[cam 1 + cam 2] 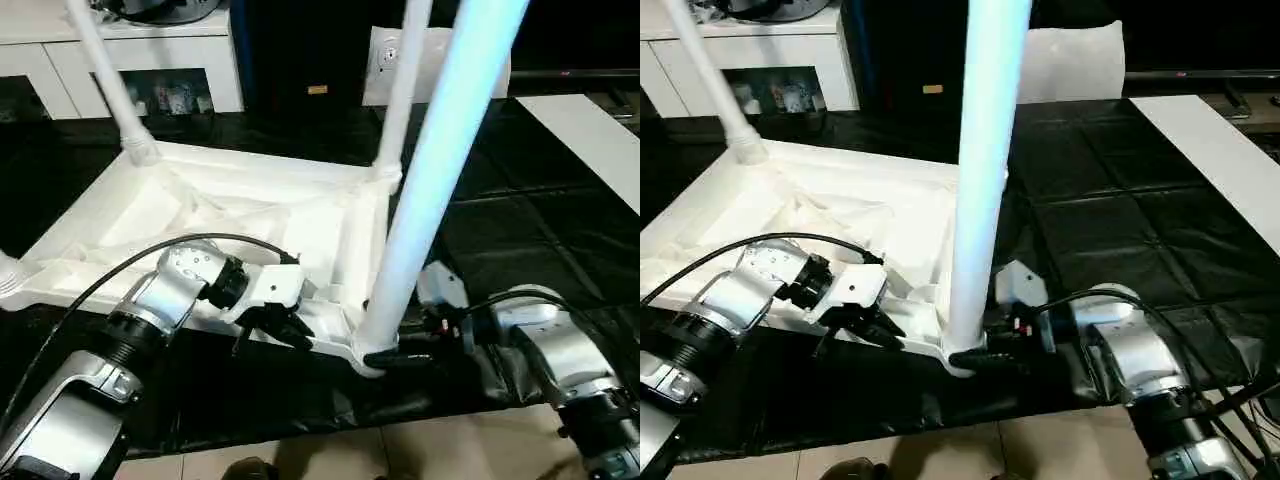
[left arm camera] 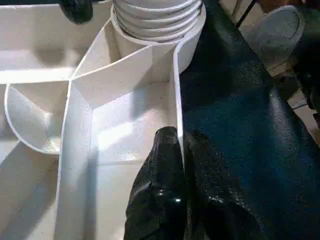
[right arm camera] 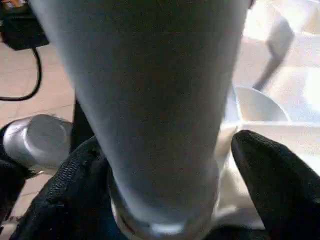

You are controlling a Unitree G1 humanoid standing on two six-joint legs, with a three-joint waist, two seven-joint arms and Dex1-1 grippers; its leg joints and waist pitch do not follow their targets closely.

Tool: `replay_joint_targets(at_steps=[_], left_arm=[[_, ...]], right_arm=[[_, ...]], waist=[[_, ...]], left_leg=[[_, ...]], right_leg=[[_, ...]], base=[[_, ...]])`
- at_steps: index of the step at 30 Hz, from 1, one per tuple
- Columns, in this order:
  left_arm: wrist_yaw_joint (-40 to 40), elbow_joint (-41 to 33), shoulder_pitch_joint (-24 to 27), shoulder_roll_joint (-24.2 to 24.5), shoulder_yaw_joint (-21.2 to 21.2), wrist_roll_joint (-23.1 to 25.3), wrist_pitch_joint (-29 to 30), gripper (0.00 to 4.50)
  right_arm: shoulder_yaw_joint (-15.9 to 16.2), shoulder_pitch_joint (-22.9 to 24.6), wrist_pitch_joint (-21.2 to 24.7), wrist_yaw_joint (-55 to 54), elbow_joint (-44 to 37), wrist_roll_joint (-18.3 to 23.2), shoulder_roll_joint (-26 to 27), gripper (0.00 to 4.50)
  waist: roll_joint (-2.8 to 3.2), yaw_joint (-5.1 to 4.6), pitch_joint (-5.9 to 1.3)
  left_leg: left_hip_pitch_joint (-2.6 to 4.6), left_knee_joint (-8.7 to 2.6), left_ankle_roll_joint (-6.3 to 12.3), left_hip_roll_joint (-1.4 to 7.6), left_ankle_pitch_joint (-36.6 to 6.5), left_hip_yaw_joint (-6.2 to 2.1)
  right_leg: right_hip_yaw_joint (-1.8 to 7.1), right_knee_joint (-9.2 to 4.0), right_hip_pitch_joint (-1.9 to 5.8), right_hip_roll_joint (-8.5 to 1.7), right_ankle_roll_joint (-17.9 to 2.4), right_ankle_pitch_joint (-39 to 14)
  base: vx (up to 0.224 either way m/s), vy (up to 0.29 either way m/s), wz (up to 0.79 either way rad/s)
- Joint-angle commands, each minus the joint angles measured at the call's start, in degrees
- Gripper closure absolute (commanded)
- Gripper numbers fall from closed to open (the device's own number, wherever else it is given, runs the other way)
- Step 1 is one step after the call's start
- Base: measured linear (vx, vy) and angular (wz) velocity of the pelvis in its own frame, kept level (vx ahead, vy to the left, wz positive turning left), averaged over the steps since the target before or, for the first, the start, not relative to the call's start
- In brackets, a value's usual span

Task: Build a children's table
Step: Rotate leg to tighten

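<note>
The white tabletop (image 1: 250, 215) lies upside down on the black mat (image 1: 520, 230) right in front of you, with legs standing up in its corner holes. Your left gripper (image 2: 182, 150) is pinched tight on the thin near edge wall of the tabletop. Your right gripper (image 3: 165, 170) has its two fingers wide, one on each side of the bottom of the near leg (image 1: 430, 190), and you cannot tell if they squeeze it.

Black sheet (image 1: 520, 230), white cabinet (image 1: 120, 55), white board (image 1: 1220, 150) behind.
</note>
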Motion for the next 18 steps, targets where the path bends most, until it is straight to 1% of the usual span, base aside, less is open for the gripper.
replay_joint_targets(at_steps=[1, 3, 5, 8, 9, 13, 14, 15, 17, 18], left_arm=[[-2.8, -0.9, -1.1, -1.0, -2.2, 0.2, -1.6, 4.50], [-2.9, -0.8, -1.1, -1.0, -2.2, 0.1, -1.7, 4.50], [-3.2, -0.6, -1.1, -1.0, -2.2, 0.2, -1.8, 4.50], [-3.3, -0.3, -1.0, -0.9, -2.1, 0.1, -1.9, 4.50], [-3.2, -0.4, -0.9, -0.8, -2.0, 0.0, -1.7, 4.50], [-2.8, -0.7, -0.4, -0.9, -1.5, -0.6, -0.8, 4.50], [-2.0, -1.0, -0.1, -1.0, -1.0, -0.9, -0.2, 4.50], [-1.0, -1.5, 0.3, -1.2, -0.3, -1.3, 0.9, 4.50], [0.4, -2.2, 0.8, -1.6, 0.4, -1.7, 2.2, 4.50], [3.3, -3.0, 1.4, -2.3, 1.2, -1.5, 3.4, 4.50]], right_arm=[[0.2, -0.6, -0.3, 0.4, 0.2, 0.2, 0.0, 0.95], [0.3, -0.6, -0.1, 0.6, 0.3, 0.5, 0.0, 1.17], [0.6, -0.7, 0.3, 1.0, 0.3, 0.8, 0.0, 1.24], [0.9, -0.5, 1.2, 1.6, 0.4, 1.3, 0.1, 1.61], [1.1, -0.3, 1.3, 1.6, 0.2, 1.5, 0.1, 1.61], [0.9, 0.3, 2.4, 1.4, -0.6, 2.2, 0.7, 1.76], [0.7, 0.8, 3.1, 0.9, -1.2, 2.7, 1.2, 1.79], [0.4, 1.3, 4.3, 0.1, -2.0, 3.5, 1.8, 1.79], [0.0, 2.0, 5.8, -1.3, -3.0, 4.3, 2.8, 1.80], [-0.6, 2.7, 7.9, -4.2, -4.0, 4.7, 4.2, 1.80]], waist=[[-0.32, -0.36, -3.75], [-0.34, -0.32, -3.72], [-0.35, -0.31, -3.71], [-0.40, -0.31, -3.66], [-0.32, -0.29, -3.66], [-0.35, -0.30, -3.61], [-0.21, -0.29, -3.48], [-0.28, -0.33, -3.45], [-0.25, -0.29, -3.39], [-0.31, -0.37, -3.30]], left_leg=[[1.01, -3.77, 4.39, 3.46, -9.6, -0.81], [1.01, -3.77, 4.41, 3.45, -9.5, -0.82], [0.96, -3.78, 4.41, 3.43, -9.6, -0.81], [0.95, -3.82, 4.45, 3.43, -9.5, -0.83], [0.97, -3.82, 4.43, 3.48, -9.5, -0.85], [0.89, -3.81, 4.62, 3.44, -9.2, -0.84], [0.87, -3.84, 4.58, 3.44, -9.4, -0.84], [0.85, -3.91, 4.41, 3.44, -9.9, -0.85], [0.89, -4.04, 4.04, 3.54, -10.4, -0.91], [0.89, -4.19, 3.75, 3.61, -10.6, -0.92]], right_leg=[[2.43, -3.73, 2.60, -4.07, -15.2, -5.9], [2.43, -3.74, 2.57, -4.07, -15.2, -5.9], [2.41, -3.77, 2.61, -4.07, -15.1, -6.3], [2.39, -3.80, 2.58, -4.05, -14.9, -6.6], [2.40, -3.77, 2.53, -4.07, -15.0, -6.4], [2.36, -3.74, 2.55, -4.06, -15.1, -5.9], [2.37, -3.78, 2.48, -4.06, -15.1, -6.2], [2.35, -3.89, 2.51, -4.10, -14.9, -7.0], [2.38, -3.96, 2.48, -4.17, -14.8, -7.8], [2.39, -3.93, 2.48, -4.02, -14.5, -8.1]], base=[[0.000, 0.000, 0.00], [0.000, 0.000, 0.00], [0.000, 0.000, 0.00], [0.000, 0.000, 0.00], [0.000, 0.000, 0.00], [0.000, 0.000, 0.00], [0.000, 0.000, 0.00], [0.000, 0.000, 0.00], [0.000, 0.000, 0.00], [0.000, 0.000, 0.00]])
